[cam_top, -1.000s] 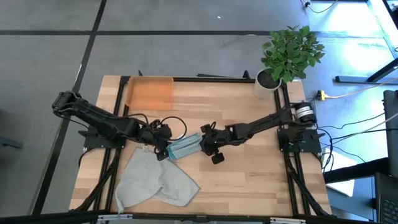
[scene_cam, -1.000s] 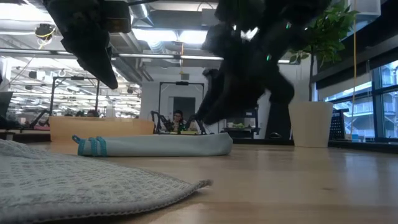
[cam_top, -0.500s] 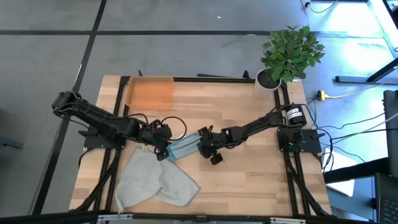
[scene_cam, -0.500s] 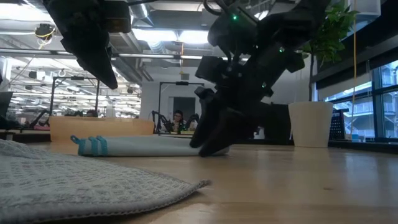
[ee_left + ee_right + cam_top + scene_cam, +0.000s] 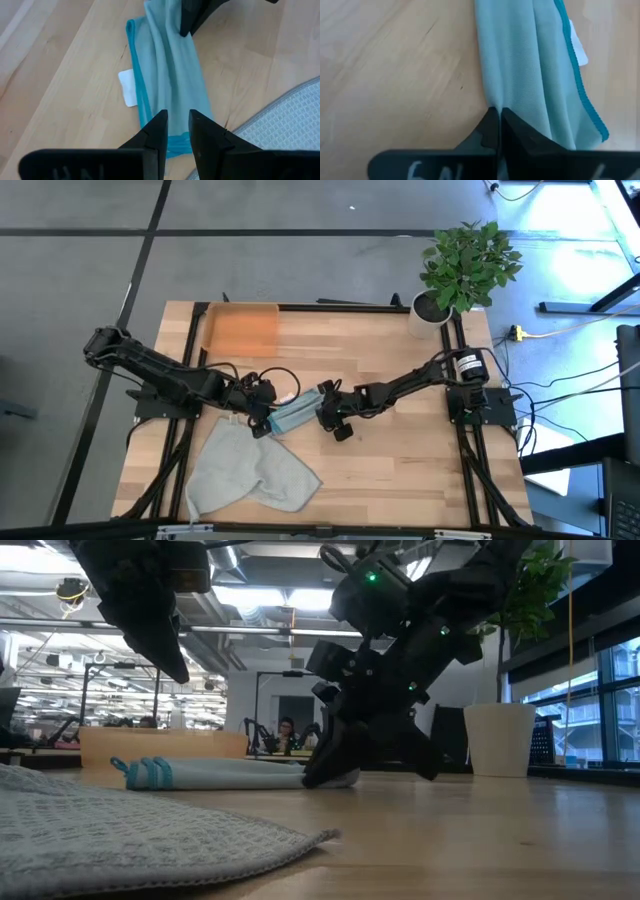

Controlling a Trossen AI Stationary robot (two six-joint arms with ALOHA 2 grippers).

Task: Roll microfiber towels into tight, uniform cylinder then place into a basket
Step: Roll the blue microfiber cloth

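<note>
The teal towel (image 5: 292, 416) lies as a loose roll; the right hand (image 5: 322, 408) has pinched, seemingly, its end, the left hand (image 5: 262, 420) nearly closed opposite.

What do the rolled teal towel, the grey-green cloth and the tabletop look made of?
Rolled teal towel: smooth fine-knit fabric, likely microfiber, stitched darker-teal hem, matte.
Grey-green cloth: coarser waffle-textured weave, matte.
Tabletop: pale wood planks with visible grain, light sheen.
</note>
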